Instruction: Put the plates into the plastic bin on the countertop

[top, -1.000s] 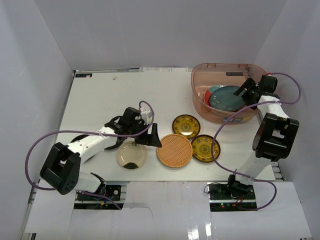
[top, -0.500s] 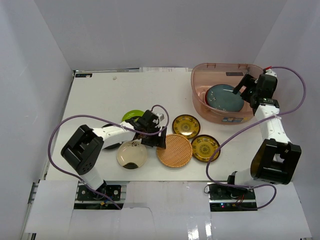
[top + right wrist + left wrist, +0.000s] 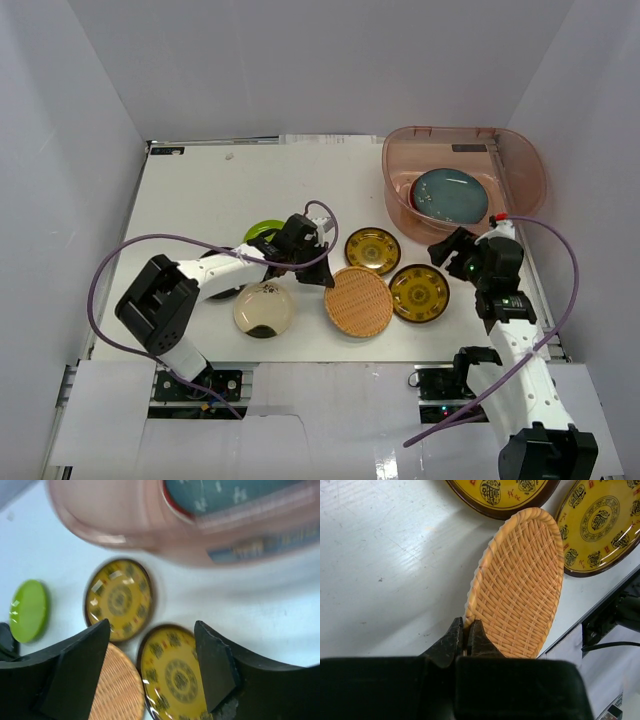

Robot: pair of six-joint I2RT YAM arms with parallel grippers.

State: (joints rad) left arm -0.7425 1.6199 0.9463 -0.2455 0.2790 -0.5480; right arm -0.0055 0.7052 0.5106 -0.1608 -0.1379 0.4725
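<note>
My left gripper (image 3: 322, 276) (image 3: 466, 628) is shut on the near rim of the woven tan plate (image 3: 358, 302) (image 3: 520, 590), which looks tilted up from the countertop (image 3: 200, 200). Two gold-brown patterned plates (image 3: 372, 250) (image 3: 418, 292) lie right of it. My right gripper (image 3: 446, 250) (image 3: 152, 628) hangs open above the nearer gold plate (image 3: 172, 677), holding nothing. A blue-grey plate (image 3: 450, 193) lies in the pinkish plastic bin (image 3: 520, 150) on a red-edged one. A cream plate (image 3: 264, 309) and a lime green plate (image 3: 262, 230) flank the left arm.
White walls close in the countertop on three sides. The bin stands at the back right corner. Purple cables loop from both arms. The countertop's near edge runs just below the woven plate and the cream plate.
The left gripper has closed on the woven plate's rim, and the plate has shifted slightly right. The right arm has pulled out of the bin and come down over the gold plates.
</note>
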